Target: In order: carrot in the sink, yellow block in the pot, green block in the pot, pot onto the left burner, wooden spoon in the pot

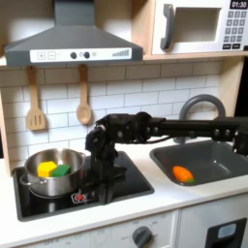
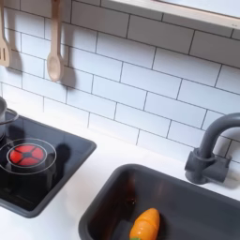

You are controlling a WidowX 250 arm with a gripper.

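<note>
Two blocks, yellow block (image 1: 45, 169), green block (image 1: 61, 170), in one pot (image 1: 54, 171), one gripper (image 1: 94, 180), jaw state unclear

pincer (image 1: 94, 180) in first exterior view: dark and blurred against the arm and stovetop, can't tell how the jaws stand. pot (image 1: 53, 170) right side partly hidden behind the arm. yellow block (image 1: 45, 169) and green block (image 1: 62, 170) half sunk below the rim. second exterior view: sink (image 2: 112, 192) cut off by bottom and right edges, carrot (image 2: 143, 225) clipped at the bottom, pot only a sliver at the left edge, wooden spoon (image 2: 54, 47) handle top cut off.
</note>
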